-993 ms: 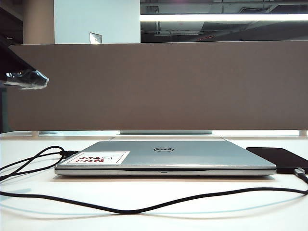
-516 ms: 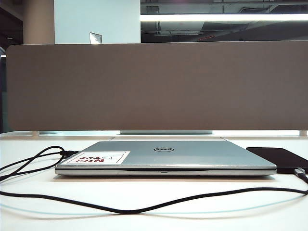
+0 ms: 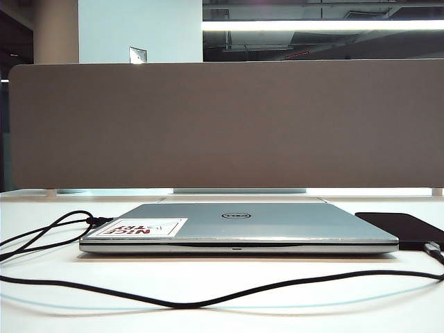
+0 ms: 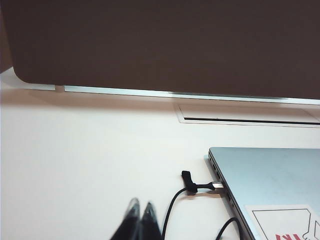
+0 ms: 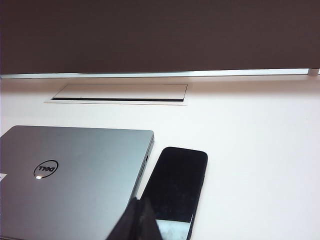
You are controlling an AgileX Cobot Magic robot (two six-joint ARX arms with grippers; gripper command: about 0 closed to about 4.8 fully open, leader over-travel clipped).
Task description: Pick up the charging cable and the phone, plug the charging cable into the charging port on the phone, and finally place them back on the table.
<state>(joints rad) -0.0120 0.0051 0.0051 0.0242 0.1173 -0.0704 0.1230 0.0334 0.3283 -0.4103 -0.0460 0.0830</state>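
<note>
The charging cable (image 3: 187, 305), a thin black cord, snakes across the front of the white table (image 3: 222, 274). One end loops to the laptop's left side (image 4: 216, 186). The other end carries a silvery plug (image 3: 431, 248) that meets the near edge of the black phone (image 3: 402, 225); the charging port itself is too small to make out. The phone (image 5: 177, 185) lies flat to the right of the laptop. My left gripper (image 4: 140, 209) is shut and empty above bare table, beside the cable (image 4: 171, 212). My right gripper (image 5: 140, 204) is shut and empty over the phone's near end. Neither gripper shows in the exterior view.
A closed silver Dell laptop (image 3: 236, 225) with a sticker (image 3: 142, 227) lies mid-table. A brown-grey divider panel (image 3: 229, 125) walls off the back. A cable hatch (image 5: 120, 92) is set in the tabletop behind the laptop.
The left arm, seen high at the left edge of the exterior view a second ago, has left that view. Cable, phone and laptop have not moved.
</note>
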